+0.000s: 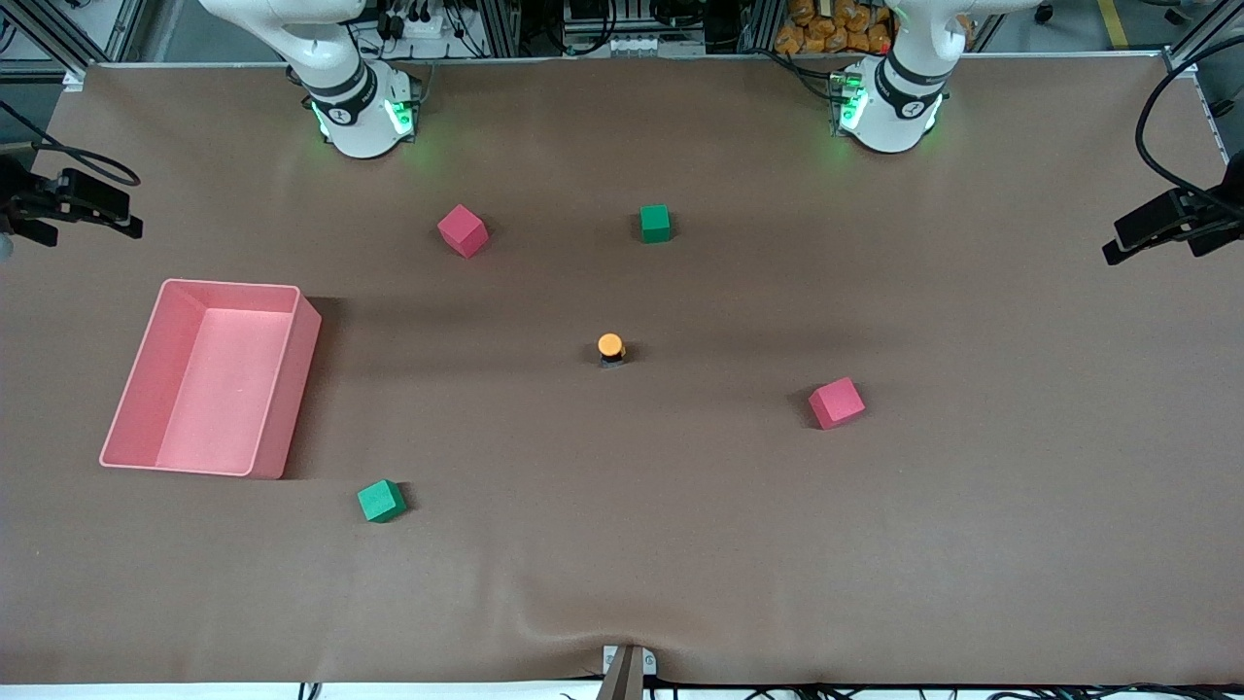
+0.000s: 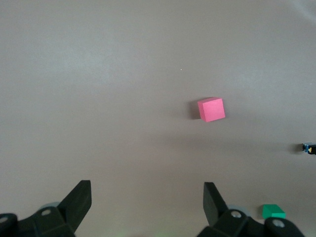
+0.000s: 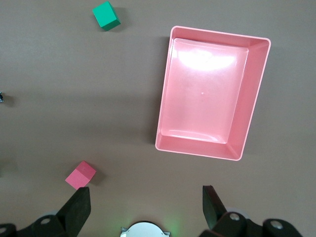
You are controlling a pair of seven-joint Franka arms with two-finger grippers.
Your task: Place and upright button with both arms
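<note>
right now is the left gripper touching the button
Apart. The left wrist view shows the left gripper open over bare table, with the button far off at the picture's edge; the front view shows it standing alone.

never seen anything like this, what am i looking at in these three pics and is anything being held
Two white robot arms stand at a brown table. The big picture comes from a high camera facing them; the other two come from cameras on each arm's wrist, looking down past the black fingers. The left gripper and right gripper both hang open above the table and hold nothing.

On the table: a tiny orange-capped button near the middle, standing cap up, two red cubes, two green cubes, and an empty pink bin toward the right arm's end.
</note>
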